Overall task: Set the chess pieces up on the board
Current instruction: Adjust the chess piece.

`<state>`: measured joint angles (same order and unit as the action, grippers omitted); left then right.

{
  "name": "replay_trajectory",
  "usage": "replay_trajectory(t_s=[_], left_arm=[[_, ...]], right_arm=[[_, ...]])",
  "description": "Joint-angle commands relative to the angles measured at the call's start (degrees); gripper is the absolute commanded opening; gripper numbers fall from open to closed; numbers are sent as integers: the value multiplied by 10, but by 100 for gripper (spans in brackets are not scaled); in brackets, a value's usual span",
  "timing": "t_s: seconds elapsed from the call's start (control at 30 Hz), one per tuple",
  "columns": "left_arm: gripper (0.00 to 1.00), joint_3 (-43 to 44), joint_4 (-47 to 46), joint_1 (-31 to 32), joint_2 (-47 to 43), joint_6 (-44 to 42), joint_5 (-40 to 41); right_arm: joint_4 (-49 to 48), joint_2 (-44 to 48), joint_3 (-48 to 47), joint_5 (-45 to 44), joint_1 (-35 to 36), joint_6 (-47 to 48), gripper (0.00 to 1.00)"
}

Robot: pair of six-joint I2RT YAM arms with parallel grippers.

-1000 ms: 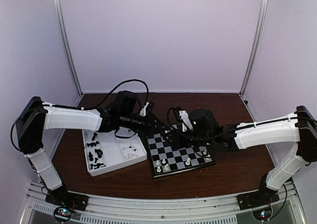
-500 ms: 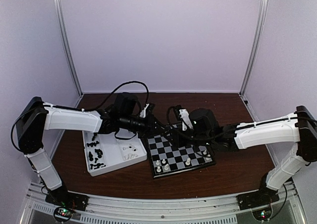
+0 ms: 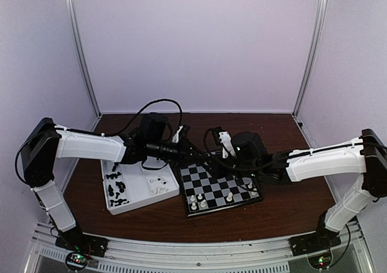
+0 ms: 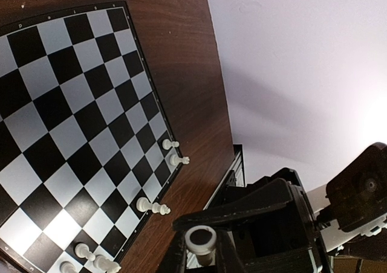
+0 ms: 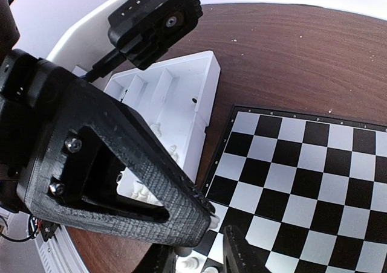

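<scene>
A cream-white piece is pinched by the left gripper; the right gripper, state untellable, is crowded at its three o'clock; the left has been advanced rightward.

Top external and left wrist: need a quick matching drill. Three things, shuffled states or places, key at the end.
1. left gripper
2. chessboard
3. white tray

A. black pieces in its left compartment, loose white pieces in its right
B. shut on a white chess piece
C. standing white pieces along its near edge

Pairs: 1-B, 2-C, 3-A
</scene>
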<state>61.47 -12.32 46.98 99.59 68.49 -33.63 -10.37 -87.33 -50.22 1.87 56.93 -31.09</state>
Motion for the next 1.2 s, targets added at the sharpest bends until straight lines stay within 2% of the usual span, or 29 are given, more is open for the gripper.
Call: replay_trajectory(t_s=[0.0, 0.23, 0.3, 0.4, 0.6, 0.77, 0.97, 1.1, 1.17], left_arm=[[11, -5, -25, 3, 11, 3, -10], [12, -9, -21, 3, 15, 2, -9], [12, -10, -21, 3, 16, 0, -6], [17, -10, -24, 3, 16, -3, -5], [34, -12, -49, -1, 11, -8, -4], [42, -22, -45, -25, -18, -48, -12], [50, -9, 74, -60, -84, -177, -10], [50, 36, 206, -63, -106, -344, -3], [50, 39, 228, -63, -117, -425, 1]], right_arm=[[-18, 6, -13, -13, 4, 11, 26], [-13, 7, -9, -9, 4, 12, 10], [-9, 8, -9, -7, 4, 12, 9], [2, 12, -7, -5, 4, 11, 4], [19, 22, 6, -2, 4, 6, 4], [34, 31, 19, 14, 4, 1, 3], [75, 48, 18, 39, 4, 8, 3], [111, 54, 3, 70, 3, 17, 3], [136, 52, -11, 91, 3, 21, 4]])
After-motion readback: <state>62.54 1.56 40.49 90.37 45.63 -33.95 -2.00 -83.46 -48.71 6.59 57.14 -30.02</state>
